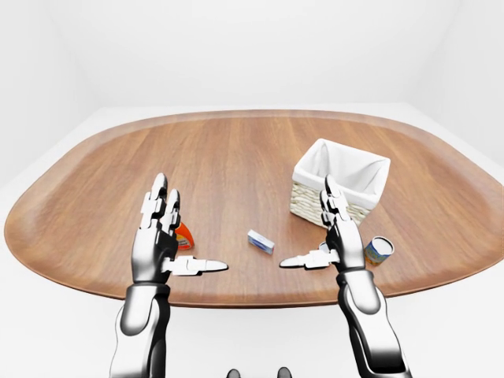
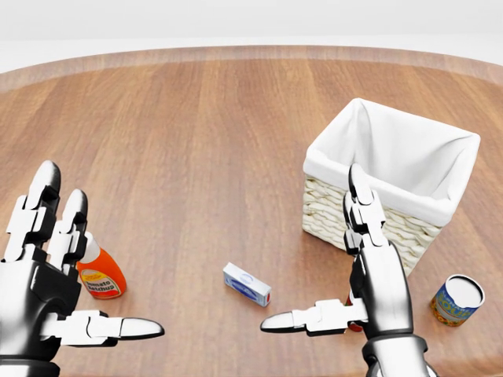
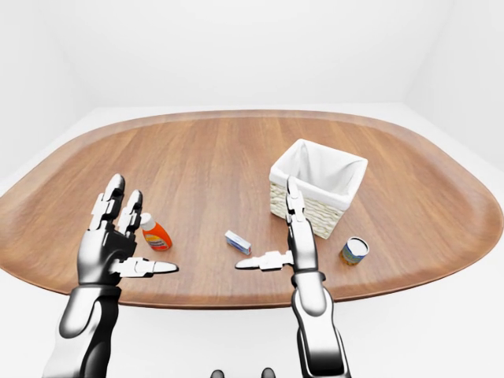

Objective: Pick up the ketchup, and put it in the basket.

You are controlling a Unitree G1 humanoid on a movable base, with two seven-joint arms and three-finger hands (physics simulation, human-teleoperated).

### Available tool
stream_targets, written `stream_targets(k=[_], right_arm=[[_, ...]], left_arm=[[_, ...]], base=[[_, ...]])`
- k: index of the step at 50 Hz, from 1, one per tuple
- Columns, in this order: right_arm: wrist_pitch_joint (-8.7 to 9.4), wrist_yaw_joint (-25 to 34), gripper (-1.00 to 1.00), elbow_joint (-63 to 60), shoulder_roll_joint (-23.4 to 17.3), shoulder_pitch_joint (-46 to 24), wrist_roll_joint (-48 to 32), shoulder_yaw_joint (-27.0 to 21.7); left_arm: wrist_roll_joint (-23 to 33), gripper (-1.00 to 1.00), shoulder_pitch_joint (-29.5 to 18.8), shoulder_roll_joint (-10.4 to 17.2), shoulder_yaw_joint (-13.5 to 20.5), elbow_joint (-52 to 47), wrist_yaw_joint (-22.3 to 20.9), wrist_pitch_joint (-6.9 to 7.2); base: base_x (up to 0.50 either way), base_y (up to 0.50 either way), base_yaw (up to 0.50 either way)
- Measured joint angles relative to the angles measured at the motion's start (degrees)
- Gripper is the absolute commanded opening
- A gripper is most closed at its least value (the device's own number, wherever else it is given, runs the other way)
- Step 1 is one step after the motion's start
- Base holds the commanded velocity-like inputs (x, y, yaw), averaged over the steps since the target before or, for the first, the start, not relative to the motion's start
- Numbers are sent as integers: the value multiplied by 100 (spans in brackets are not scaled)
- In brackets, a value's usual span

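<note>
Oval wood-grain table point(image 3: 236, 150); woven cloth-lined basket point(image 2: 389, 188); orange ketchup bottle point(image 2: 100, 275) standing.

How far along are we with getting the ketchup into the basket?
Nothing is done yet. The ketchup stands on the table beside the open left hand, untouched. The right hand is open too. The basket holds nothing visible. Grasping, carrying and dropping remain.

On the table point(image 2: 196, 118), the basket point(image 2: 393, 184) is placed at two o'clock in the head view. The ketchup point(image 2: 100, 273) is found at eight o'clock, the small box point(image 2: 247, 284) at six, and the can point(image 2: 456, 299) at four.
</note>
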Motion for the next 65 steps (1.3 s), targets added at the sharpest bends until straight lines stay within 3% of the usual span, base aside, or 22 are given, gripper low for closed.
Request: stream_targets(k=[7,26,37,43,49,65], right_arm=[[0,-40,100,-6,-1,-7,-33,36],[0,57,100,-131,-30,103,-32,111],[0,25,100,-125,-27,69,-40,76],[0,46,100,-53,-45,114,46,-32],[-13,62,100,29,-51,139,97,-106],[-34,80,100,108,-51,174,136,-164]], left_arm=[[31,100,-1,-8,-15,6,10,0],[85,100,37,-19,-60,38,7,0],[151,100,33,-14,-80,-32,14,0],[102,100,21,164,641,214,-65,0],[120,100,-23,257,1149,429,-129,-16],[132,100,-128,434,1805,854,-176,-128]], base=[[0,0,0],[49,0,0],[0,0,0],[0,0,0],[0,0,0],[0,0,0]])
